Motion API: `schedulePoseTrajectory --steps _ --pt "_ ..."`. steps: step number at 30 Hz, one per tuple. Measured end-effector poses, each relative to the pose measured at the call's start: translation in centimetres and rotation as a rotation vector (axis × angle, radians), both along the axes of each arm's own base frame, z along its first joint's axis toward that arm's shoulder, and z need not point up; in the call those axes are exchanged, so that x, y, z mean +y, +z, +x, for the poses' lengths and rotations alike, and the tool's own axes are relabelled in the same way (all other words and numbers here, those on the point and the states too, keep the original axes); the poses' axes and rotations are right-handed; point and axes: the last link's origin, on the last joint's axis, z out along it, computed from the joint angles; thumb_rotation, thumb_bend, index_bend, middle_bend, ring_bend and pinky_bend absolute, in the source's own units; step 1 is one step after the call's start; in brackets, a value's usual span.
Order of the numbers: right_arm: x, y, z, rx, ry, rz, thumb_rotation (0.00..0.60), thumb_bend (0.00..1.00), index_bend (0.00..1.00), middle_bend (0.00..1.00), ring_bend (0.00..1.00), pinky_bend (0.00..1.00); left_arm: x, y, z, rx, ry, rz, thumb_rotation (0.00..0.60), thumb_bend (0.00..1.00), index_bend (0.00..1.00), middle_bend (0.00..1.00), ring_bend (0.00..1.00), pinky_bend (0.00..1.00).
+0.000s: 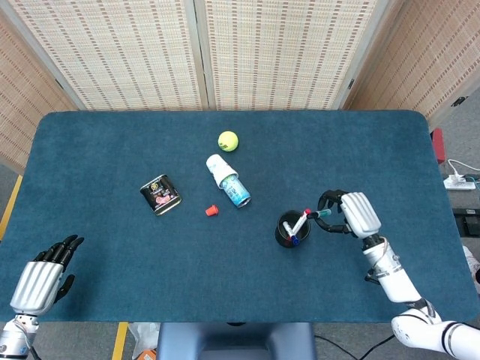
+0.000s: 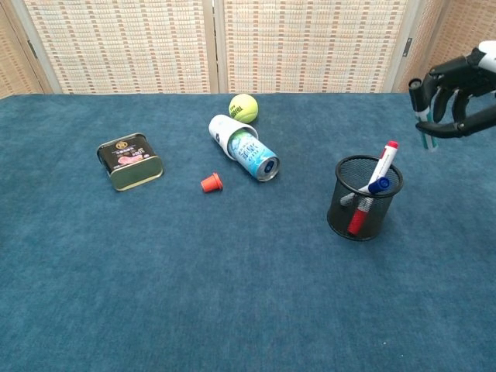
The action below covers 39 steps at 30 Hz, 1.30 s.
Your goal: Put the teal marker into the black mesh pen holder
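My right hand (image 1: 349, 214) (image 2: 457, 85) holds the teal marker (image 2: 423, 124) (image 1: 320, 214) in the air, a little to the right of and above the black mesh pen holder (image 2: 361, 200) (image 1: 289, 230). In the chest view the marker hangs almost upright with its black cap on top. The holder stands on the table with a red-capped marker (image 2: 381, 166) and a blue one (image 2: 377, 186) inside. My left hand (image 1: 39, 277) hovers above the table at the near left edge, fingers apart, holding nothing; it is outside the chest view.
On the blue table (image 1: 112, 165) lie a tennis ball (image 1: 228, 140), a tipped white cup with a blue can (image 1: 229, 182), a small orange cap (image 1: 211, 211) and a dark tin (image 1: 160, 194). Woven screens stand behind the table.
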Motion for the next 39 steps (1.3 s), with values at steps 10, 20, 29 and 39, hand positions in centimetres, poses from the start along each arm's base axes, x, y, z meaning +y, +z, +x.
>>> schedulePoseTrajectory --steps 10,20,29,39 --pt "0.6 -0.6 2.4 -0.173 -0.019 0.124 0.6 0.25 0.67 0.52 0.5 0.62 0.0 0.1 0.0 -0.002 -0.001 0.002 0.6 0.33 0.14 0.12 0.2 0.39" --pt "0.7 -1.9 1.4 -0.221 -0.071 0.176 0.6 0.25 0.67 0.52 0.5 0.62 -0.1 0.2 0.1 -0.005 -0.007 0.008 0.6 0.33 0.14 0.12 0.2 0.39" --pt "0.2 -4.3 -0.5 -0.21 -0.114 0.224 0.6 0.25 0.67 0.52 0.51 0.62 0.0 0.3 0.0 -0.007 -0.001 0.011 0.6 0.33 0.14 0.12 0.2 0.39" --pt "0.1 -5.2 -0.8 -0.178 -0.111 0.219 0.6 0.25 0.67 0.52 0.5 0.62 -0.1 0.3 0.1 -0.006 -0.006 0.011 0.6 0.33 0.15 0.12 0.2 0.39"
